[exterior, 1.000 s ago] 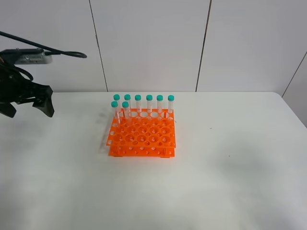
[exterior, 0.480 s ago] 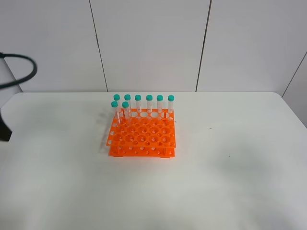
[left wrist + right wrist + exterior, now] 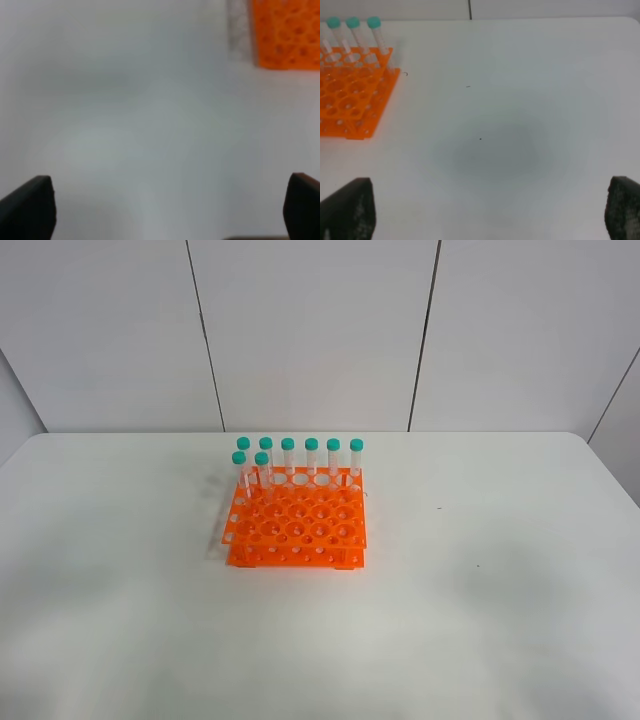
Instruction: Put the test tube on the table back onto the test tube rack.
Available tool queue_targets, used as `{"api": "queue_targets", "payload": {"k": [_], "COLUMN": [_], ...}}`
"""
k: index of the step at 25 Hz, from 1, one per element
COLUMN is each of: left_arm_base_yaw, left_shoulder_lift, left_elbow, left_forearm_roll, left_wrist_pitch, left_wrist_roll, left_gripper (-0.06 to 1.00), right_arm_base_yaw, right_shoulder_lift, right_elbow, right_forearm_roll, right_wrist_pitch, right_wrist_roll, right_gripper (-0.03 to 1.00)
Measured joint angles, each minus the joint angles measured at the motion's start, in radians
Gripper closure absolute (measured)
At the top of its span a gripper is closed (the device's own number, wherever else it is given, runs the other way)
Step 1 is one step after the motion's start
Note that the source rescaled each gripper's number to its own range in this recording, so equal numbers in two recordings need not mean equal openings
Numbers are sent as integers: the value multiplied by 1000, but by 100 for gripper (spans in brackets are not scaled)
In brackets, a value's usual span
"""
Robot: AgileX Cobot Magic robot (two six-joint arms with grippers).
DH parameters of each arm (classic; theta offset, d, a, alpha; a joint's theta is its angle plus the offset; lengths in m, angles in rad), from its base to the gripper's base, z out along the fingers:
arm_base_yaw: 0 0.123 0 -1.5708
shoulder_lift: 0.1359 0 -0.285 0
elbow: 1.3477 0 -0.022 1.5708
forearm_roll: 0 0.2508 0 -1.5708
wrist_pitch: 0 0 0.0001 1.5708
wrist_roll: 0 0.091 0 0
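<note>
Exterior high view shows the test tube rack [image 3: 296, 521] near the middle of the table [image 3: 480, 620], eight teal-capped tubes upright along its far rows, none lying loose that I can see. So I judge the test tube [image 3: 262, 470] is likely racked already, though I cannot tell which it is. My left gripper [image 3: 170, 210] and right gripper [image 3: 490, 210] hang spread wide, empty, well clear of it.
</note>
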Motion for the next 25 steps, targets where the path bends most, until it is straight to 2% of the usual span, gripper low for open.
{"api": "queue_targets", "payload": {"k": [5, 13, 18, 25], "left_arm_base_yaw": [0, 0, 0, 0], "left_shoulder_lift": [-131, -138, -138, -138], "left_elbow": [0, 0, 0, 1], "left_forearm_roll": [-6, -6, 2, 0], "left_wrist_pitch": [-5, -5, -4, -4], "left_wrist_roll": [1, 2, 54, 64], "left_gripper": [-6, -6, -6, -6], "right_arm_base_yaw": [0, 0, 0, 0], "right_shoulder_lift": [0, 0, 0, 0], "right_elbow": [0, 0, 0, 0], "right_forearm_roll": [0, 0, 0, 0], "right_wrist_pitch": [0, 0, 0, 0], "right_wrist_roll": [0, 0, 0, 0], "right_gripper": [-3, -3, -3, -3]}}
